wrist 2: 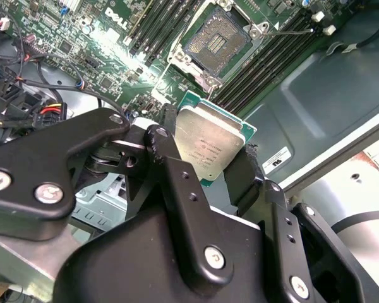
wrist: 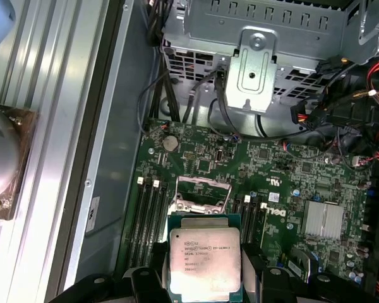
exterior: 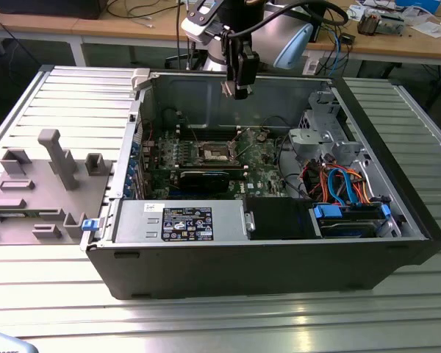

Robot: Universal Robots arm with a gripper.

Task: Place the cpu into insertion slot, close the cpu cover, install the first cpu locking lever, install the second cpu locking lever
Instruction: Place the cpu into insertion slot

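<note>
- Right now the black two-fingered gripper [exterior: 237, 90] hangs above the open black metal computer case [exterior: 264, 268] in the exterior view, over its rear half.
- Its fingers [wrist 2: 161, 148] pinch the small flat square cpu with the silver-grey metal top [wrist 2: 208, 146] by two opposite edges, as both wrist views show.
- The cpu is held in the air, well clear of the green motherboard [wrist: 290, 170].
- The small square dark insertion slot with the silver metal frame [wrist 2: 216, 43] sits on that board, its contact field exposed.
</note>
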